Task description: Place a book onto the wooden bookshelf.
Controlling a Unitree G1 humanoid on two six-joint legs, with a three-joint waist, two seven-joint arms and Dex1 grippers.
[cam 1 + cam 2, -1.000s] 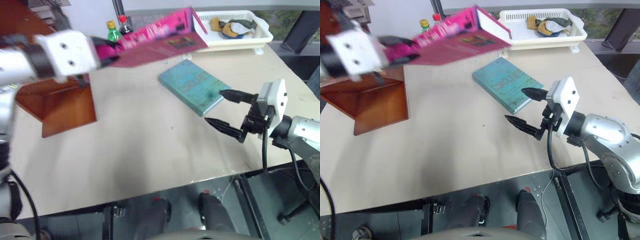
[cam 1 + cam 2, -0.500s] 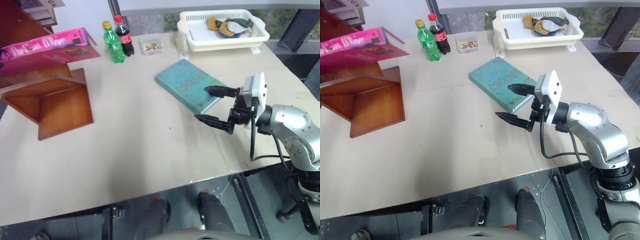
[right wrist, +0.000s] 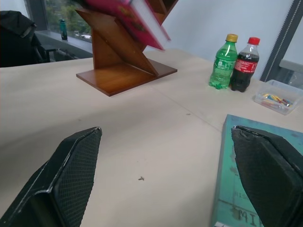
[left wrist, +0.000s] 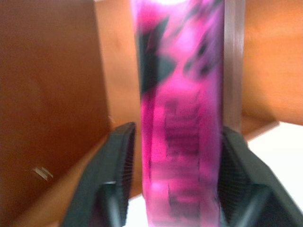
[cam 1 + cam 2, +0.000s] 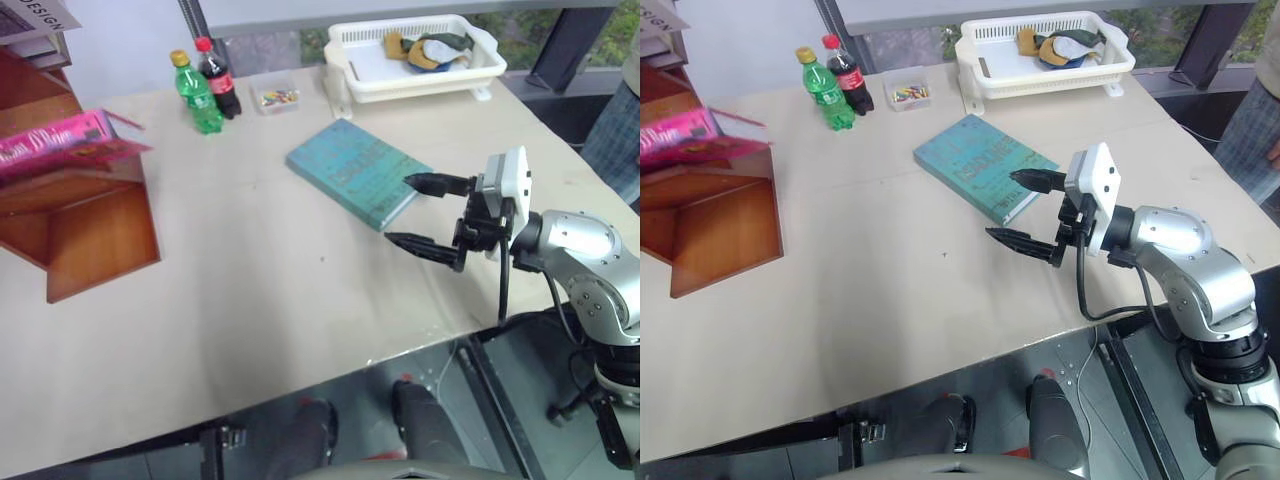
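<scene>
Pink book (image 5: pixel 58 145) lies at the 9 o'clock edge of the head view, resting tilted on a slanted panel of the wooden bookshelf (image 5: pixel 95 235). Its free end points toward 3 o'clock and rises slightly; the spine faces up.

Left wrist view: left gripper (image 4: pixel 175 184) has one black finger on each side of the book. Both pads (image 4: pixel 120 165) sit just beside or against the covers; the picture is blurred, so I cannot tell whether the grip is firm or slackened. Reddish-brown shelf panels stand behind the book.

Right gripper (image 5: pixel 430 213) hovers over the bench (image 5: pixel 250 310) at about 3 o'clock, pointing toward 9 o'clock. Fingers are spread wide, nothing between them. The upper fingertip lies over the near corner of the teal book (image 5: pixel 355 172); contact cannot be judged.

Teal book lies flat near bench centre, toward 1 o'clock, well apart from the bookshelf.

At 11 o'clock, along the far bench edge: green bottle (image 5: pixel 194 93) and dark cola bottle (image 5: pixel 216 78), upright, side by side and nearly touching. Just beside them, toward 12 o'clock, sits a small clear box (image 5: pixel 276 97) of coloured bits.

At 1 o'clock: white plastic basket (image 5: pixel 420 82), holding crumpled cloth items (image 5: pixel 425 48).

At the 3 o'clock edge: part of a person in blue checked clothing (image 5: pixel 615 130).
</scene>
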